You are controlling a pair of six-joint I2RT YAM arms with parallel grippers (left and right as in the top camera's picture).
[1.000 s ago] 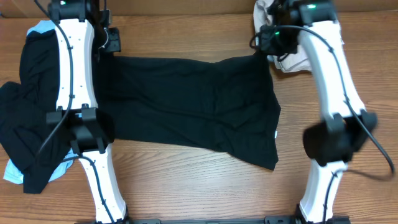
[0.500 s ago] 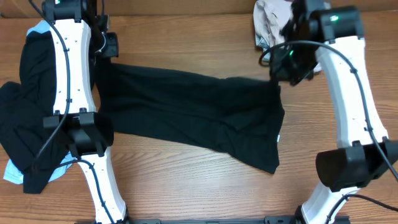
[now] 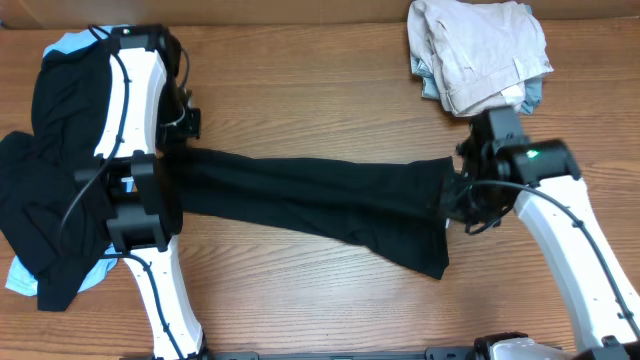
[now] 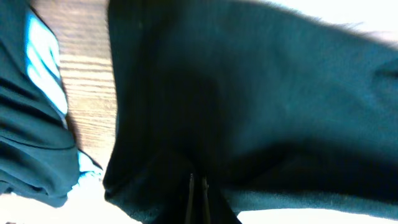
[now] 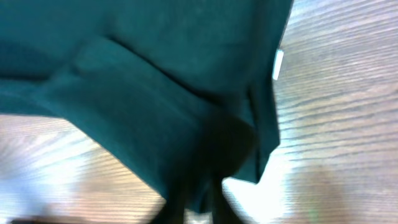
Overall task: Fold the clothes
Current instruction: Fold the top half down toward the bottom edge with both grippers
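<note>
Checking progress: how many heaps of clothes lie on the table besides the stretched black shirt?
2: a black-and-blue heap at the left edge, a beige stack top right. More may lie hidden.

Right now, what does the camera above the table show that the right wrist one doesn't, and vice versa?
Only overhead: the beige pile at the far edge, the heap of black and light blue clothes on the left, the left arm and the right arm. Only right wrist: layered folds of the black shirt close up. Both: that shirt, with its small white tag, on the wooden table.
</note>
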